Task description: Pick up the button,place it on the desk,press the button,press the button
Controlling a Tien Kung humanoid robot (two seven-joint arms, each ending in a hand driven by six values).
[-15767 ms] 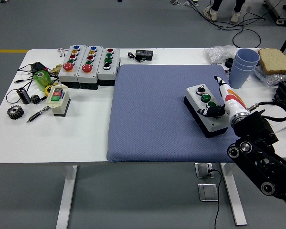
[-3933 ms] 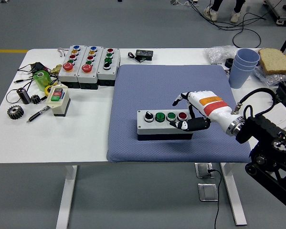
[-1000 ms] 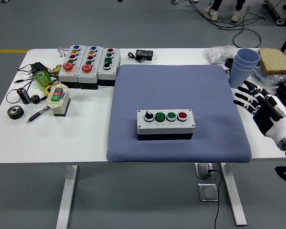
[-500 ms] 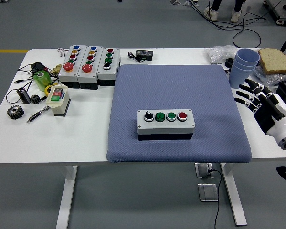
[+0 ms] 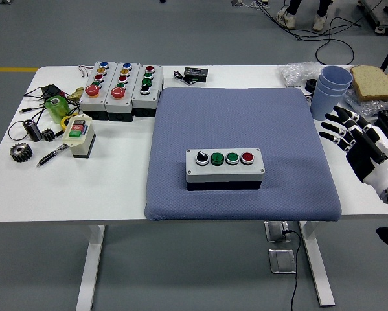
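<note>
Here the button box, a grey case with a black knob, two green buttons and one red button in a row along its top, lies flat on the blue mat, a little toward the mat's near edge and roughly in the middle from side to side, its long side running parallel to the table's near edge. Nothing touches it. The right hand hovers well apart from the box, off the mat's right edge and over the white table, just below the stack of blue cups; its fingers are spread and relaxed, pointing up and to the left, and they hold nothing. The white forearm with an orange band runs off toward the picture's lower right corner. Beyond the cups, a slice of bread sits on clear plastic wrapping at the table's far right. On the left side of the table three more button boxes stand side by side against the mat's far left corner, and nearer the edge lie a small two-button switch box, a green roll, two dark gears, a pen and some loose wires. A small black device rests just beyond the mat's far edge.
</note>
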